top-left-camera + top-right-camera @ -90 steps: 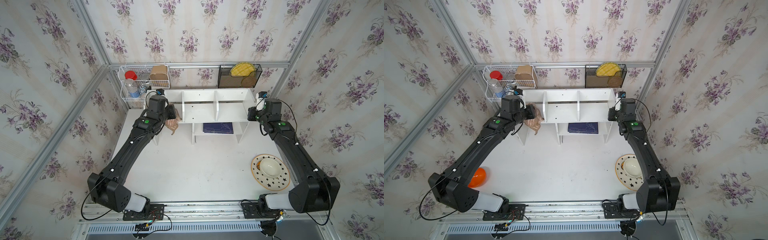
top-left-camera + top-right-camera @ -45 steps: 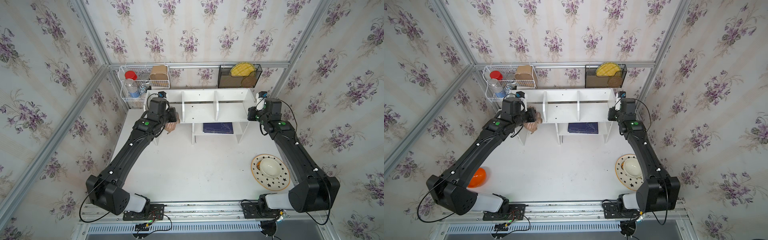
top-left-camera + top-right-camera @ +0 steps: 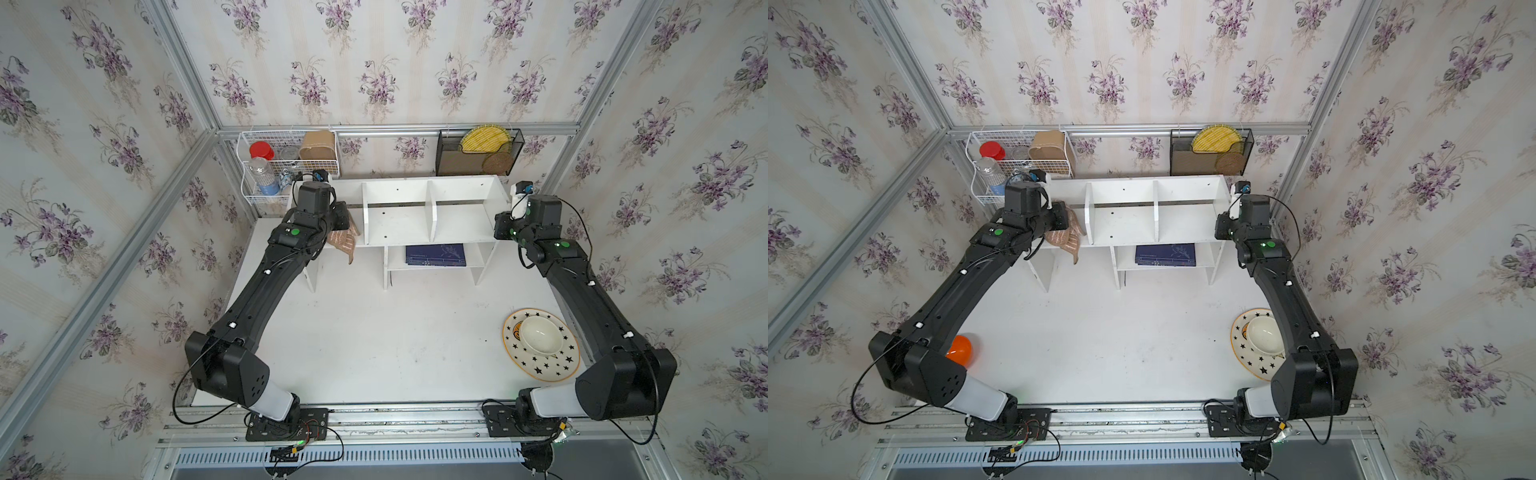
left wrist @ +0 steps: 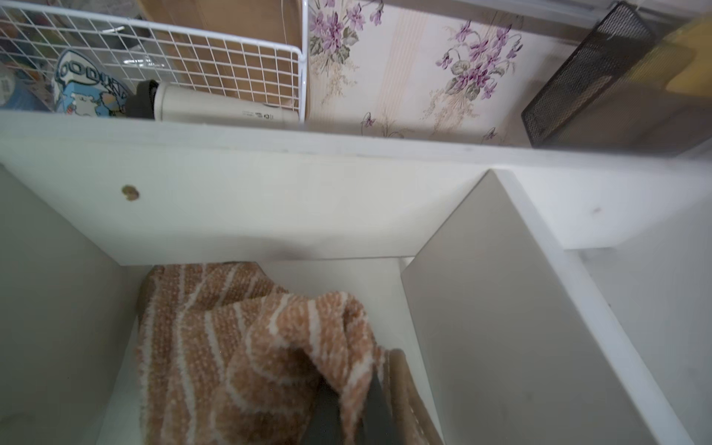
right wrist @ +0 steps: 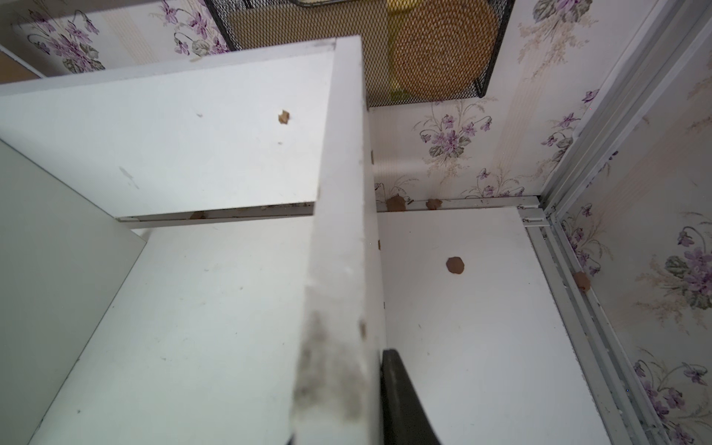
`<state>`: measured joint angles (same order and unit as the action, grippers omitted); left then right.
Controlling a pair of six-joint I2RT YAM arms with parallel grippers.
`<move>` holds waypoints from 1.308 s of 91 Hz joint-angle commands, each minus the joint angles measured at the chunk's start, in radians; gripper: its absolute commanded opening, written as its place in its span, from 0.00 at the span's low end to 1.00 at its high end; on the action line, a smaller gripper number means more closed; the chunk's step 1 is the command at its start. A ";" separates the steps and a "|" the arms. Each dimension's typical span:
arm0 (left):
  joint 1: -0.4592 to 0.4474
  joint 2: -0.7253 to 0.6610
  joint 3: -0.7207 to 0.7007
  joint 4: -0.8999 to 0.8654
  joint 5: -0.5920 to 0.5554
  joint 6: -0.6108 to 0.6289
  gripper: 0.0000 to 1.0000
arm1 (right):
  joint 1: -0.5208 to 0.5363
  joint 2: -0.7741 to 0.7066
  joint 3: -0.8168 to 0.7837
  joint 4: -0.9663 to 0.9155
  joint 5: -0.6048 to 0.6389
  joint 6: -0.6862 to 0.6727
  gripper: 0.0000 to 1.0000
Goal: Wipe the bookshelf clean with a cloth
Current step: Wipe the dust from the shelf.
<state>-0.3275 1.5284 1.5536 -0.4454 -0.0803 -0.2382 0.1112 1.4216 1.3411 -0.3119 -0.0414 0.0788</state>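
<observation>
Just behind the bookshelf [image 3: 399, 220] hang a wire basket [image 3: 282, 134] and mesh rack [image 3: 451, 162]

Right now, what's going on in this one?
The left gripper is shut on the cloth, which lies bunched on the floor of the leftmost upper compartment of the bookshelf. Part of the cloth hangs over the front edge. The right gripper is clamped on the bookshelf's right end panel, apparently steadying the unit. The middle and right compartments have no cloth in them. A dark book lies on the small lower shelf.
</observation>
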 commanded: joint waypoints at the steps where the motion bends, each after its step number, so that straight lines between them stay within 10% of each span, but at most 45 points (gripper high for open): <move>1: 0.002 -0.044 -0.064 0.018 -0.030 0.012 0.00 | 0.008 0.017 0.001 -0.087 -0.202 0.190 0.00; 29: -0.001 -0.203 -0.190 -0.036 0.057 0.045 0.00 | 0.008 -0.013 -0.026 -0.082 -0.188 0.190 0.00; 81: 0.001 -0.028 -0.014 0.029 0.068 0.009 0.00 | 0.008 -0.016 0.004 -0.110 -0.157 0.181 0.00; 119: -0.007 -0.296 -0.196 -0.065 0.149 0.031 0.00 | 0.008 -0.042 0.005 -0.121 -0.118 0.187 0.06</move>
<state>-0.3340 1.3094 1.3705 -0.4881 0.0238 -0.2375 0.1143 1.3987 1.3422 -0.3477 -0.0303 0.0834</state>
